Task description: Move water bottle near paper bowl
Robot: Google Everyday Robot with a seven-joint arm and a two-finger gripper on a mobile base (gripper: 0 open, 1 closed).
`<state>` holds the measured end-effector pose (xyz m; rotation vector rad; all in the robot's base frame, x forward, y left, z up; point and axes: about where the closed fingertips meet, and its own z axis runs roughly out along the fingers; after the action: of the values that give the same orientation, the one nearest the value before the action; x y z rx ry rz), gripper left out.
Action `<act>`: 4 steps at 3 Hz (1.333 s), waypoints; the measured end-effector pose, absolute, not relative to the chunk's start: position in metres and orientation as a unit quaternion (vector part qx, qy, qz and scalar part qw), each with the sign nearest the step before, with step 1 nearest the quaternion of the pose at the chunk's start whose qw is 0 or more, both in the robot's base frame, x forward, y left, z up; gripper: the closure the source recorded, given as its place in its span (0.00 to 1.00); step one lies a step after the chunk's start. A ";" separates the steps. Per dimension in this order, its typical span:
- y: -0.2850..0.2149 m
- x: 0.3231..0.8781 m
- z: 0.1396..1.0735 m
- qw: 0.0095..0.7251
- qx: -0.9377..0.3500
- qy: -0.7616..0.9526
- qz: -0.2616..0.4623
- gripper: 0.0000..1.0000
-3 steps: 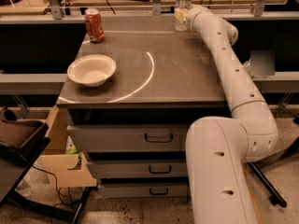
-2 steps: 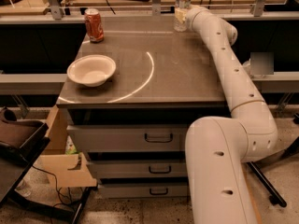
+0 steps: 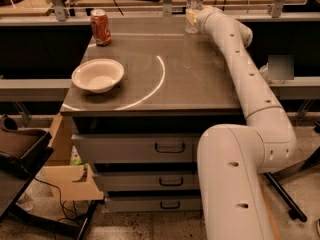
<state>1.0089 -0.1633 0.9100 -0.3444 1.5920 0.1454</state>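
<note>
The water bottle (image 3: 194, 4), clear plastic with a pale label band, stands upright at the far right of the grey table (image 3: 200, 79). My gripper (image 3: 192, 18) is at the end of the white arm, right at the bottle's lower part, with the bottle in front of it. The paper bowl (image 3: 98, 75), shallow and white, sits near the table's front left, far from the bottle.
An orange-red soda can (image 3: 101, 27) stands at the far left of the table. A rail (image 3: 150, 20) with posts runs behind the table. The drawers (image 3: 170, 149) are below. A cardboard box (image 3: 65, 174) and a dark chair (image 3: 20, 154) are on the floor at left.
</note>
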 end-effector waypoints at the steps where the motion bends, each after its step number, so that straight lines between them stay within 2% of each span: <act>1: -0.163 1.001 0.930 0.678 -0.172 0.713 0.044 1.00; 4: -0.200 0.938 1.013 0.679 -0.158 0.717 0.026 1.00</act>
<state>0.9380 -0.1999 1.0133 -0.3540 1.6098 0.0573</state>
